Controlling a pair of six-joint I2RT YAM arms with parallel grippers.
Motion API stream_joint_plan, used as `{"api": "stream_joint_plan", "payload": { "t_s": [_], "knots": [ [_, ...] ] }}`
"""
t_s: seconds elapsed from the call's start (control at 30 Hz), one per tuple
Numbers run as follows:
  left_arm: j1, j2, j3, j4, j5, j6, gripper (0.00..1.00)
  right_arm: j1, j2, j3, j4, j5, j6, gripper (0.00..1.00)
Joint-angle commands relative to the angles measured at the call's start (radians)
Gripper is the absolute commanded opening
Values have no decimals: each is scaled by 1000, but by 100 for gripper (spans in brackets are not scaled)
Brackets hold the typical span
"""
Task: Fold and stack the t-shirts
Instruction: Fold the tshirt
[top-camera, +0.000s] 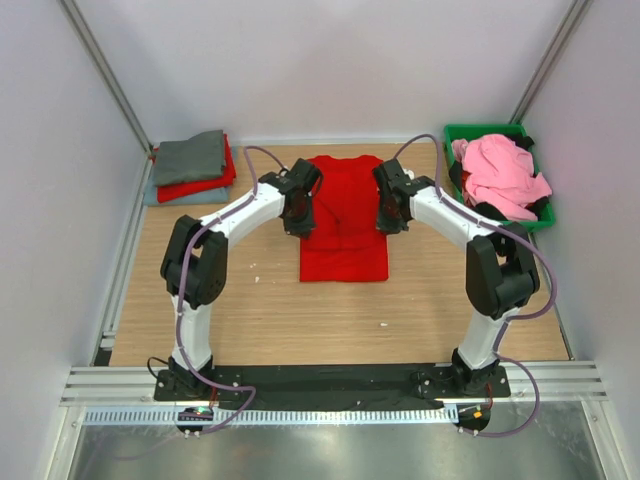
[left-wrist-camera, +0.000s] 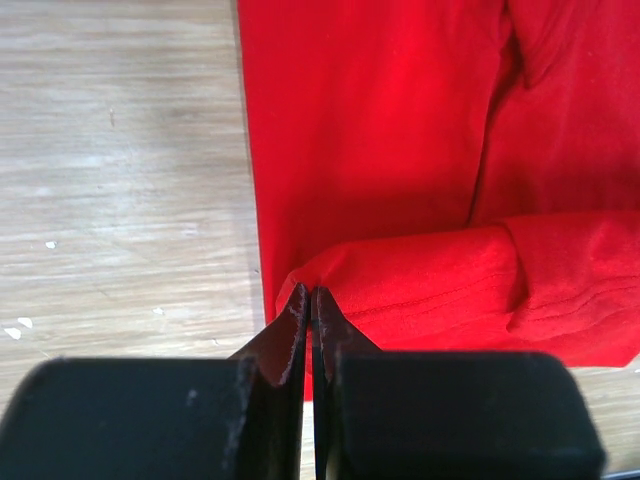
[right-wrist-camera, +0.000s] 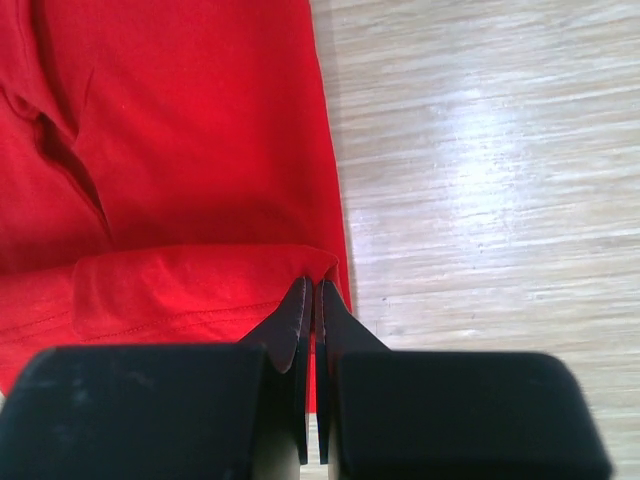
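A large bright red t-shirt (top-camera: 343, 250) lies flat mid-table, with its near part folded away from me. My left gripper (top-camera: 297, 226) is shut on the left corner of that folded edge; in the left wrist view its tips (left-wrist-camera: 310, 293) pinch the red cloth (left-wrist-camera: 420, 280). At the right corner, my right gripper (top-camera: 388, 224) is shut on the same edge, its tips (right-wrist-camera: 315, 285) biting the fold (right-wrist-camera: 180, 290). A folded stack sits at the back left: a grey shirt (top-camera: 190, 155) on a red one (top-camera: 200, 186) on a light blue-grey one (top-camera: 158, 196).
A green plastic bin (top-camera: 484, 131) at the back right holds a crumpled pink shirt (top-camera: 500, 175) and dark cloth (top-camera: 537, 211). White walls and metal rails close in the wooden table (top-camera: 300, 320). Both arms arch over the table's sides.
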Motion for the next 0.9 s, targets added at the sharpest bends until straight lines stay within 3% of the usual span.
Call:
{"api": "stream_joint_plan", "payload": {
  "t_s": [0.0, 0.3, 0.4, 0.47, 0.5, 0.53, 0.6, 0.63, 0.77, 0.83, 0.87],
  "knots": [
    [19, 21, 57, -32, -11, 34, 0, -8, 28, 62, 21, -10, -30, 1],
    [45, 126, 138, -58, -17, 56, 0, -30, 141, 128, 27, -22, -50, 1],
    [56, 166, 187, -81, -23, 68, 6, -40, 167, 166, 13, -21, -55, 1],
    [67, 192, 250, -116, -31, 77, 25, -53, 198, 220, -13, -27, -68, 24],
    [70, 198, 276, -133, -31, 86, 43, -56, 207, 269, -25, -27, -76, 39],
    [74, 202, 302, -148, -37, 93, 50, -59, 224, 295, -39, -24, -87, 66],
    [85, 198, 383, -202, -51, 106, 62, -70, 233, 352, -98, 11, -99, 81],
    [90, 190, 409, -214, -75, 119, 70, -76, 236, 402, -118, 24, -105, 86],
    [102, 106, 463, -300, -130, 126, 73, -90, 131, 408, -180, 56, -107, 88],
    [96, -8, 384, -282, -120, 113, 71, -88, 60, 296, -162, 33, -84, 89],
    [90, -64, 250, -222, -95, 93, 71, -88, 13, 245, -131, 18, -73, 89]
  ]
}}
